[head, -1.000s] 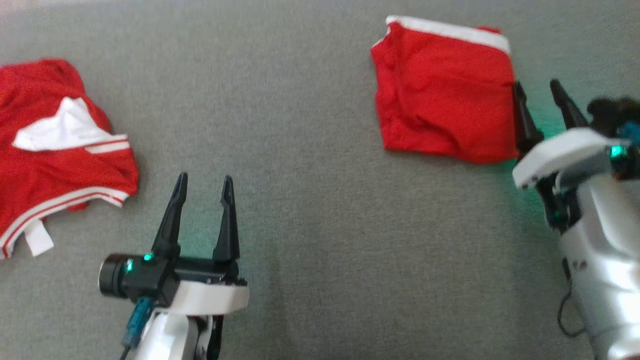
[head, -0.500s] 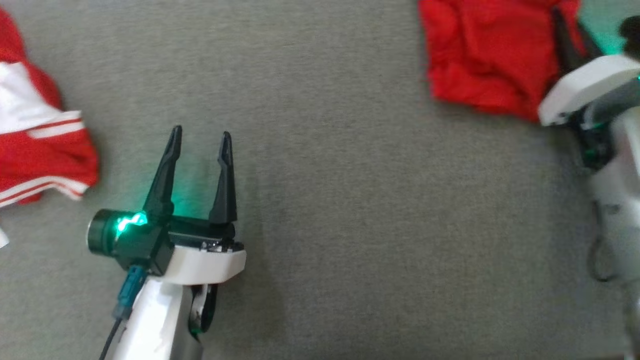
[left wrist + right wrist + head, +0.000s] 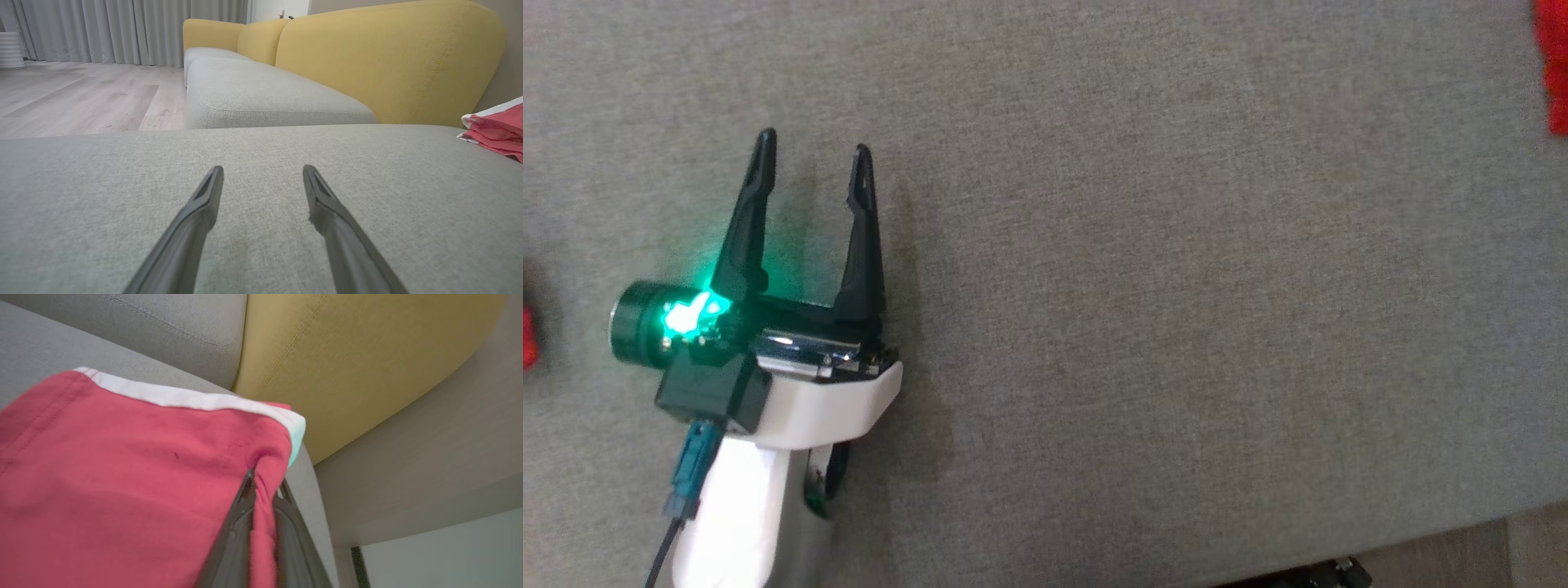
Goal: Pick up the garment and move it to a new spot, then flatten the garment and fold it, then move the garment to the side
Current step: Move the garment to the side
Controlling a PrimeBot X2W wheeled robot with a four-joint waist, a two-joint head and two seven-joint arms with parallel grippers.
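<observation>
The folded red garment point(image 3: 122, 477) with a white band lies on the grey sofa cushion point(image 3: 36, 347). My right gripper point(image 3: 264, 479) is shut on its right edge, with a fold of red cloth pinched between the dark fingers. A sliver of that garment point(image 3: 1556, 65) shows at the head view's top right edge, and its corner point(image 3: 496, 130) sits at the right of the left wrist view. My left gripper point(image 3: 813, 145) hovers open over bare cushion, and nothing lies between its fingers point(image 3: 196, 220).
A second red garment point(image 3: 527, 335) peeks in at the head view's left edge. The yellow sofa backrest point(image 3: 388, 61) rises behind the cushion. The cushion's front edge point(image 3: 1421, 543) runs along the lower right, with wood floor point(image 3: 81, 98) beyond.
The head camera has shifted, pushing both garments out toward the frame edges. My right gripper, open beside the folded garment's right edge a second ago, is now clamped on that edge.
</observation>
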